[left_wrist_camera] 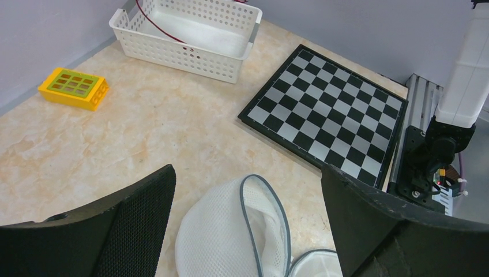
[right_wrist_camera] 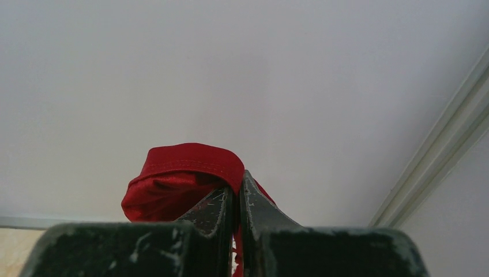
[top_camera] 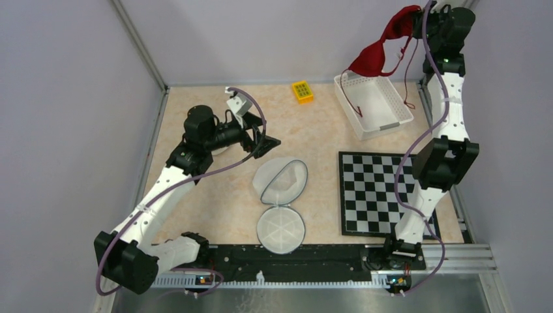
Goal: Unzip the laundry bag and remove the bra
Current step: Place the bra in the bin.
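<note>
Right gripper [right_wrist_camera: 237, 184] is up high by the back wall, jaws pressed together and pinching the red bra [top_camera: 385, 55]. The right wrist camera catches only a bunched fold of red fabric [right_wrist_camera: 179, 173] over the fingertips with bare wall behind. The overhead view shows the whole garment dangling in the air above the far end of the white basket [top_camera: 385, 126]. A thin red strap trails down into that basket, and the left wrist view picks it up too, lying against the inside of the perforated wall [left_wrist_camera: 184, 55]; apart from the strap the basket's floor looks bare. Down on the table [top_camera: 215, 189], the white mesh laundry bag [top_camera: 282, 181] lies unzipped, its grey-edged mouth gaping and its round flap [top_camera: 281, 225] folded out toward the arm bases. Left gripper [top_camera: 264, 140] hangs just beyond the bag, jaws spread wide and holding nothing; its own camera looks between the two black fingers [left_wrist_camera: 144, 213] at the bag's open rim [left_wrist_camera: 225, 231]. The chessboard [top_camera: 378, 192] sits right of the bag, and a yellow block [top_camera: 302, 90] with a green grid top [left_wrist_camera: 74, 88] is by the back edge.
</note>
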`<state>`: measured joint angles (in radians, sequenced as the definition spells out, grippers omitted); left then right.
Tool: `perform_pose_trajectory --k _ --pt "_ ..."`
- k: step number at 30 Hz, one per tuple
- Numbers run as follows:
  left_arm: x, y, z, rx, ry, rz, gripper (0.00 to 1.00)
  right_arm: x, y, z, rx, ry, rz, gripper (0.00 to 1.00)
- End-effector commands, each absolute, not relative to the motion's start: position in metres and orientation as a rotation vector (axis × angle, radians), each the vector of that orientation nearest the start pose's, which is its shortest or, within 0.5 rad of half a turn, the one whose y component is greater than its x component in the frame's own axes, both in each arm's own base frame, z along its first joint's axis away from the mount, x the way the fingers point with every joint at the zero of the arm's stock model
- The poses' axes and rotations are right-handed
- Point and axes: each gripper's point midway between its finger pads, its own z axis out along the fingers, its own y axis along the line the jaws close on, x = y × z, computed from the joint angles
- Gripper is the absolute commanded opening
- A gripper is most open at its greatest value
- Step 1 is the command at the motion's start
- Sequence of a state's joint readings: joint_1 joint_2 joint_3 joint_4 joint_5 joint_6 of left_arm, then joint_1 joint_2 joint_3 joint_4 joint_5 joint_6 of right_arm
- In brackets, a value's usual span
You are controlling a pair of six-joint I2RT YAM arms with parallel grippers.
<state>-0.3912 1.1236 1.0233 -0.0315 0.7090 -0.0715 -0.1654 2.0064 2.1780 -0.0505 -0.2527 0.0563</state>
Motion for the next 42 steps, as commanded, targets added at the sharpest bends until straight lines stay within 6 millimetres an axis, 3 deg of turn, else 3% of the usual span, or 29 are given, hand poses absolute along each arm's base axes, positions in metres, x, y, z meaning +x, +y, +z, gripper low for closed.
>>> perform_pose_trajectory --k 1,5,10,22,33,39,42 --pt "0.285 -0.241 0.32 0.814 1.549 -0.922 0.99 0.604 -0.038 0.469 -0.054 1.38 0.119 0.0" --pt "0.285 -0.24 0.319 0.815 1.55 -0.921 0.99 0.606 -0.032 0.472 -0.047 1.372 0.118 0.0" --pt "0.284 -0.238 0.318 0.814 1.554 -0.915 0.99 0.605 -0.027 0.491 -0.024 1.341 0.147 0.0" --pt "0.284 -0.237 0.315 0.819 1.557 -0.91 0.99 0.591 -0.007 0.514 -0.042 1.303 0.182 0.0" --pt "0.284 -0.236 0.312 0.818 1.561 -0.914 0.99 0.595 -0.006 0.491 -0.011 1.354 0.214 0.0" --pt "0.285 -0.236 0.312 0.816 1.562 -0.909 0.99 0.594 -0.005 0.489 0.037 1.366 0.246 0.0" --pt "0.284 -0.235 0.311 0.816 1.565 -0.91 0.99 0.598 -0.007 0.476 0.058 1.39 0.238 0.0"
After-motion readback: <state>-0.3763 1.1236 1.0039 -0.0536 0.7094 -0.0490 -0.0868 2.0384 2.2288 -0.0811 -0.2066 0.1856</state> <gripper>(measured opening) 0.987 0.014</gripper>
